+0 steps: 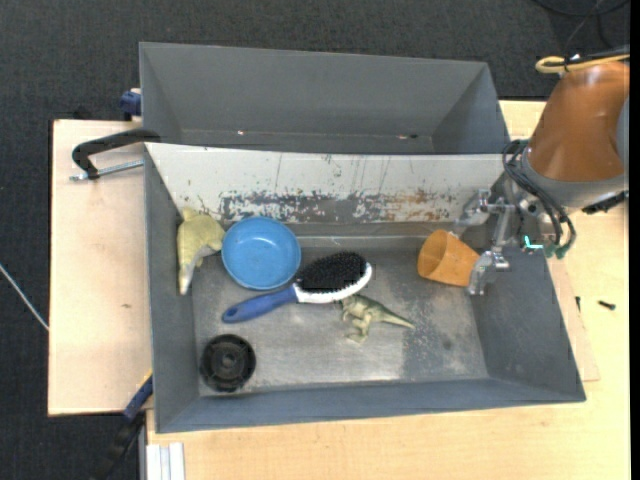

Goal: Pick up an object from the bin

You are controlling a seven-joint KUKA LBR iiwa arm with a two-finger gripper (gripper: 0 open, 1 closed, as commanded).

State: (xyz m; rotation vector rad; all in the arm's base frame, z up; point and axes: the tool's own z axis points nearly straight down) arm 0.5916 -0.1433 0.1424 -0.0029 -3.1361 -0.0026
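Grey metal bin floor (440, 343), with the gripper (484, 266) low at its right end, just beside an orange cup (445, 258).

The cup lies tipped on its side near the back wall, immediately left of the gripper in the camera view. It sits so close that I cannot tell whether the two touch, nor whether the gripper is spread or pressed together. The cup's long axis seems to run roughly across the view, towards the gripper, so a short shift leftward would likely bring the gripper over it. Everything else lies well apart to the left: a small toy dinosaur (366, 317), a black-bristled brush with a blue handle (305, 287), a blue bowl (260, 252), a pale soft toy (194, 244) and a black round piece (228, 360).
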